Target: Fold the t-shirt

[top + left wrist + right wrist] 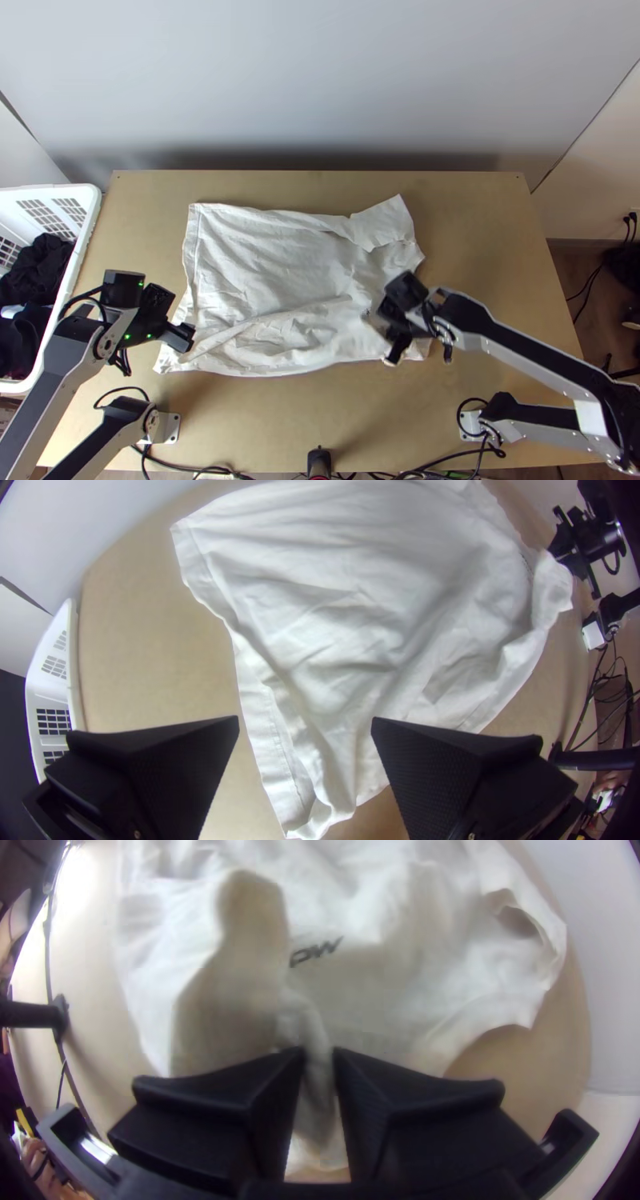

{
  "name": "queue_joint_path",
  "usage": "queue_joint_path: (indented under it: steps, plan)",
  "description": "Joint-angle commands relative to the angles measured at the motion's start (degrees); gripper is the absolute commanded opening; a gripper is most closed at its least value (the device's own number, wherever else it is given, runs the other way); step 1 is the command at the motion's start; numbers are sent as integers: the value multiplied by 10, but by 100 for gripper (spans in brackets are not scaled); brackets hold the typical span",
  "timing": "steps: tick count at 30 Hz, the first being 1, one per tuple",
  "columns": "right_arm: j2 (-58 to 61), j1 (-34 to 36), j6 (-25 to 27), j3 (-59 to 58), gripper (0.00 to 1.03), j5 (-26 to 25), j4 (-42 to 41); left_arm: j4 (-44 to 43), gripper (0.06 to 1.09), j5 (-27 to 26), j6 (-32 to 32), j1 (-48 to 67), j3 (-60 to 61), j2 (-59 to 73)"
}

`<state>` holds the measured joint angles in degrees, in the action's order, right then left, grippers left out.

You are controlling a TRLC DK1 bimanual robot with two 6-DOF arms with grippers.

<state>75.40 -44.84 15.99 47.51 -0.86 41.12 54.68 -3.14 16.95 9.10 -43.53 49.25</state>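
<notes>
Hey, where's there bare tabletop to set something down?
Bare table lies between the t-shirt and the far right corner, plus a strip between t-shirt and near-edge cables. It's crowded leftward, with the left gripper near the basket, and where the right gripper holds cloth.

one shirt [264, 256] with one print [315, 953]. one table [320, 408]. one basket [92, 210]. one left arm [50, 374], one right arm [520, 348]: two. one left end effector [179, 320], one right end effector [390, 336]: two. two fingers [180, 767] on each, four altogether.
</notes>
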Motion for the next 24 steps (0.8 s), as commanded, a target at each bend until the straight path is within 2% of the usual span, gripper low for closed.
queue_joint_path:
  steps: [1,3,5,13,24]
  plan:
    - [73,83,5,57,60,-1,-17,-6,103,0,2,6,-1,5]
    - [87,89,-2,66,81,-1,-17,-7,103,0,2,7,-3,5]
    - [89,93,-4,72,91,3,-10,-6,103,0,3,7,-3,4]
    - [44,82,-66,161,92,79,100,-5,103,0,12,3,2,-3]
    - [37,-20,-119,167,92,80,150,-23,103,0,13,5,4,6]
